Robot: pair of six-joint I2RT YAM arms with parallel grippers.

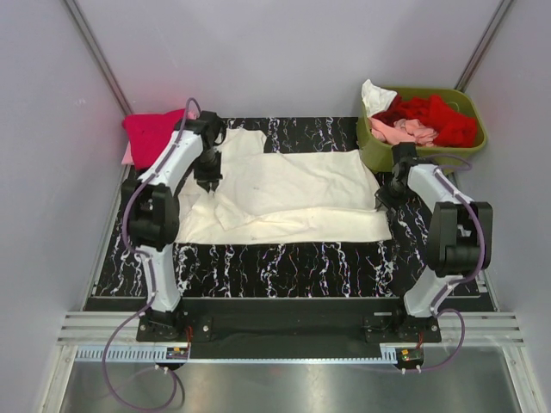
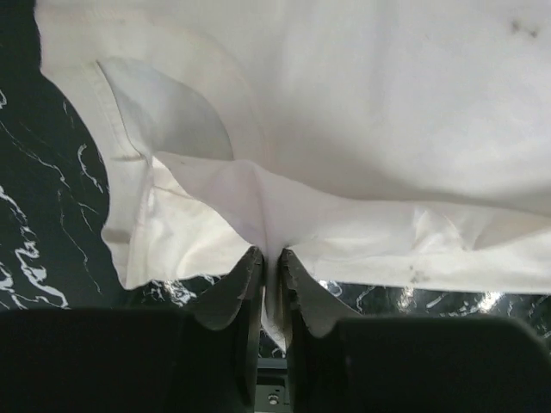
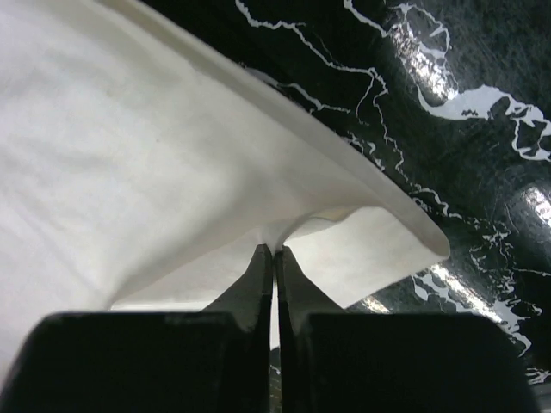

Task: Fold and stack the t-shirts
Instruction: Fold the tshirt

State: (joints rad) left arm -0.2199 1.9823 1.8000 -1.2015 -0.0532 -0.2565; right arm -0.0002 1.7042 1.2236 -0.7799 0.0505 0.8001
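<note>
A large cream-white t-shirt (image 1: 293,194) lies spread across the black marbled table. My left gripper (image 1: 209,182) is shut on its left part, with a pinch of cloth (image 2: 267,219) between the jaws (image 2: 271,262). My right gripper (image 1: 385,200) is shut on the shirt's right edge; the cloth (image 3: 129,172) is drawn into the closed jaws (image 3: 275,251). A bright magenta-red t-shirt (image 1: 153,131) lies folded at the far left corner. Red (image 1: 435,116), pale pink (image 1: 405,131) and white (image 1: 375,95) t-shirts are heaped in the bin.
An olive-green plastic bin (image 1: 472,138) stands at the back right, close to my right arm. The black marbled table (image 1: 284,258) is ringed by grey walls. Its front strip shows bare marbled surface.
</note>
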